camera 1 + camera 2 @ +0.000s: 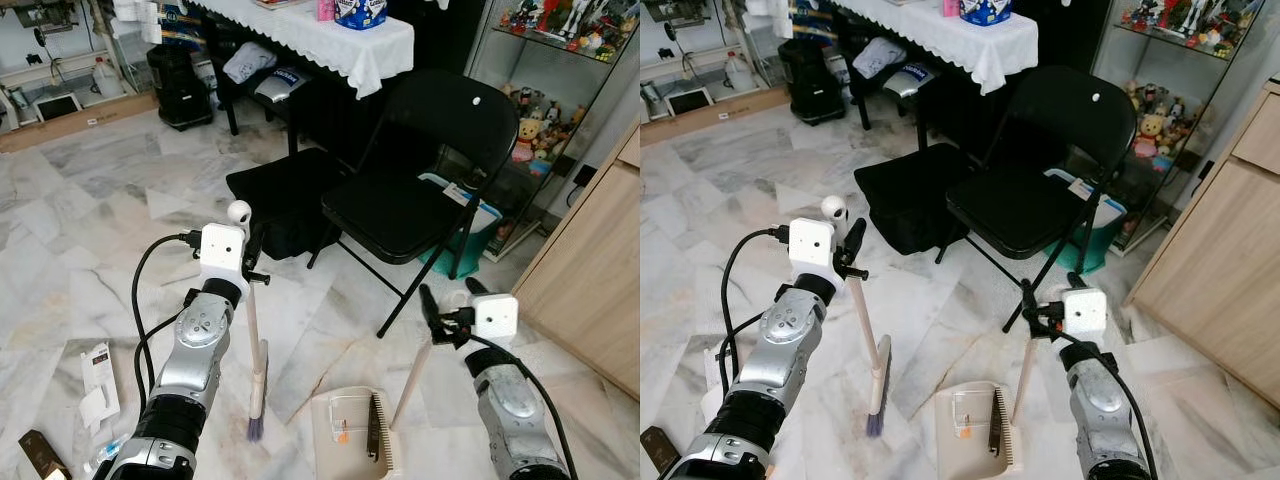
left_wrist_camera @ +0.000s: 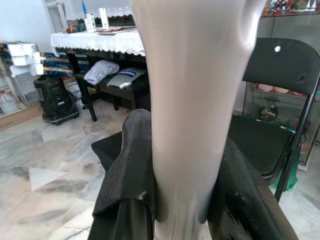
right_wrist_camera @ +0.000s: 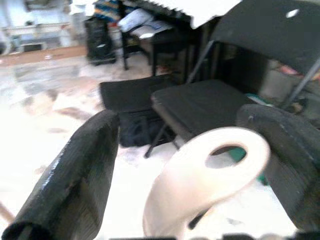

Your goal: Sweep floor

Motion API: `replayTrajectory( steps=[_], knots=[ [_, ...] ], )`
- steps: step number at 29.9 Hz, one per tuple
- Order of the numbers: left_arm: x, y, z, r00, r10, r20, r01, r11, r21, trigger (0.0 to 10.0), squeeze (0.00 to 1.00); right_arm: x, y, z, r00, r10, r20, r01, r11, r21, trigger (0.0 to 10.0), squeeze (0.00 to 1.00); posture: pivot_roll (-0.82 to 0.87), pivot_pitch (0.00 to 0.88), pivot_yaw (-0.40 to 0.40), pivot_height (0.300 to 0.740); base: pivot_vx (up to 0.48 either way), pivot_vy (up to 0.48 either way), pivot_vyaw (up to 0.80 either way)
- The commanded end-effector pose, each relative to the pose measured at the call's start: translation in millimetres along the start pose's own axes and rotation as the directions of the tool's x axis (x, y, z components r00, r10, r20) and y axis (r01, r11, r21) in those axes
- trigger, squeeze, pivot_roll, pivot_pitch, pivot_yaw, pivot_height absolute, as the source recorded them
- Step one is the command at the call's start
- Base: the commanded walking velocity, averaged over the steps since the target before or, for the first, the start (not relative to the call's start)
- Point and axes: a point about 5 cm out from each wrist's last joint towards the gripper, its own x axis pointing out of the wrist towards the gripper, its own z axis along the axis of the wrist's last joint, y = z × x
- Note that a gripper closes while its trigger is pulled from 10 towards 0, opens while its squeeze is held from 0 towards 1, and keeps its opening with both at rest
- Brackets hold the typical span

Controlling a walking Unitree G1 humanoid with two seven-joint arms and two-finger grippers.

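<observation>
Two tools stand near-upright on the marble floor (image 1: 90,200): broom (image 1: 256,375), handle clamped in left gripper (image 1: 250,262), bristles just left of dustpan (image 1: 352,432), whose handle open right gripper (image 1: 438,318) reaches for.

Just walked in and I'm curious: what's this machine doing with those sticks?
It is sweeping the floor. The left tool grips the handle of a small broom, whose bristles touch the marble floor. The right tool is open and reaching for the upright handle of a dustpan, which sits on the floor just beside the broom. A black folding chair stands right behind them.
</observation>
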Motion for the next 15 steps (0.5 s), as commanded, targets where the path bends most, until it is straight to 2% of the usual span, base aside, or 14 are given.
replayTrajectory(
  steps=[1,6,9,15],
  knots=[
    [5.4,-0.9,8,0.999,-0.013,0.029,0.013,1.000,0.011,10.0,0.00,-1.6,11.6,-7,0.997,0.070,-0.034,-0.070,0.997,0.018,10.0,0.00,-0.03,0.053,0.028,0.740,0.000,0.000,0.00],
    [5.6,-0.7,9,0.999,-0.015,0.031,0.015,1.000,0.013,10.0,0.00,2.4,18.2,-12,0.995,0.072,-0.073,-0.071,0.997,0.010,10.0,0.00,-0.02,0.048,0.029,0.740,0.000,0.000,0.00],
    [5.4,-0.1,9,0.999,-0.016,0.031,0.016,1.000,0.015,10.0,0.00,3.4,15.7,-15,0.994,0.039,-0.102,-0.043,0.998,-0.037,10.0,0.00,-0.02,0.047,0.030,0.740,0.000,0.000,0.00],
    [4.3,-0.6,8,0.999,-0.022,0.027,0.021,1.000,0.016,10.0,0.00,1.5,4.8,-20,0.989,-0.053,-0.136,0.047,0.998,-0.051,10.0,0.00,-0.02,0.042,0.030,0.740,0.000,0.000,0.00]
  ],
)
